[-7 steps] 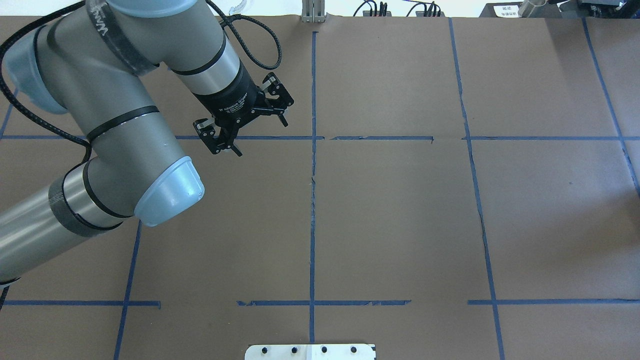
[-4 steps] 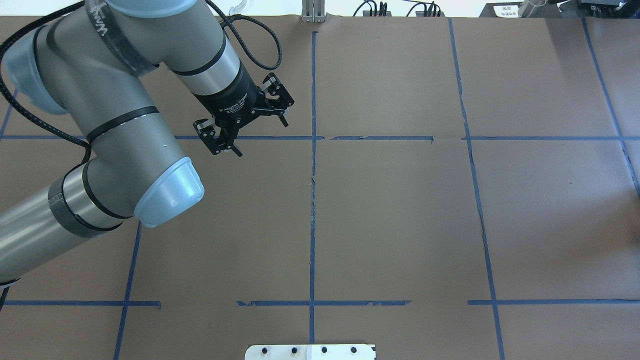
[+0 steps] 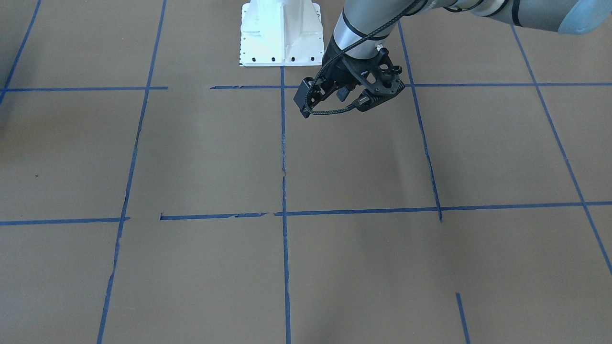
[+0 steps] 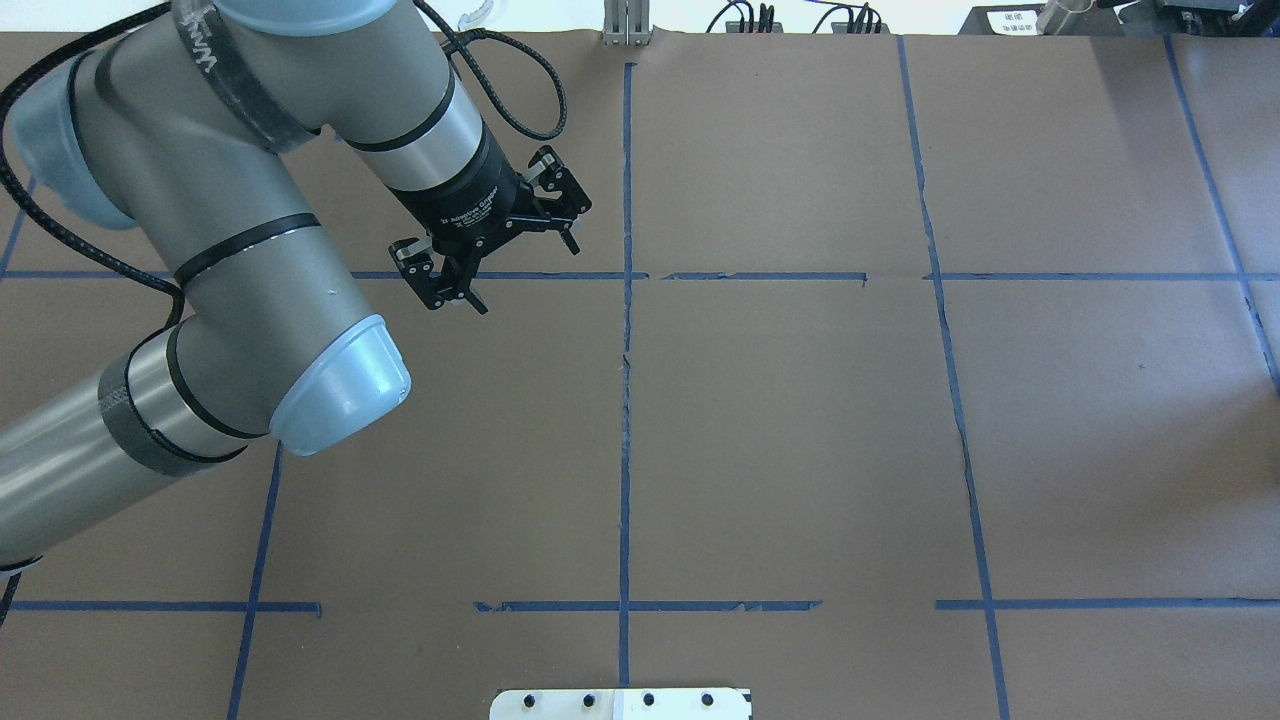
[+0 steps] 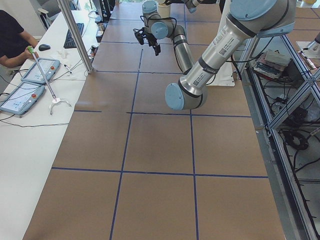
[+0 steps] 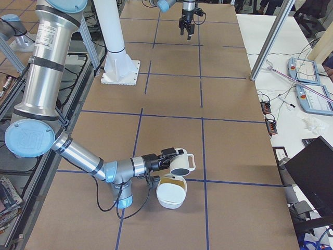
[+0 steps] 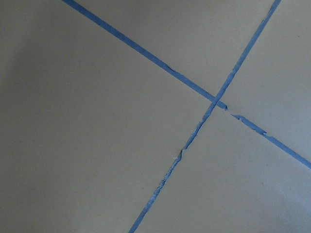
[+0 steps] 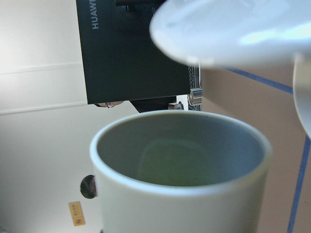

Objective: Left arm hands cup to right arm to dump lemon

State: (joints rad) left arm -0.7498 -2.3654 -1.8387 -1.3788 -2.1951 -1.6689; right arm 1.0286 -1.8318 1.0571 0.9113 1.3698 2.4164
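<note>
The left arm [image 4: 230, 250] reaches over the table's left half. The left gripper [image 4: 528, 278] is open and empty above the brown paper; it also shows in the front view [image 3: 351, 93] and, small, in the right side view [image 6: 187, 27]. The left wrist view holds only paper and blue tape. The white cup [image 6: 179, 161] is tipped on its side at the end of the right arm [image 6: 119, 169], just above a white bowl. The right gripper is closed on the cup. In the right wrist view the cup [image 8: 180, 165] fills the frame, with only a dull greenish tint [image 8: 165, 167] inside.
The white bowl [image 6: 170, 195] sits on the table's right end under the cup; its blurred rim [image 8: 233, 29] shows in the right wrist view. The white base plate [image 3: 279, 33] stands mid-table at the robot's side. An operator [image 5: 10, 40] sits at a side desk.
The left arm has barely shifted. Its gripper stays open and empty.
</note>
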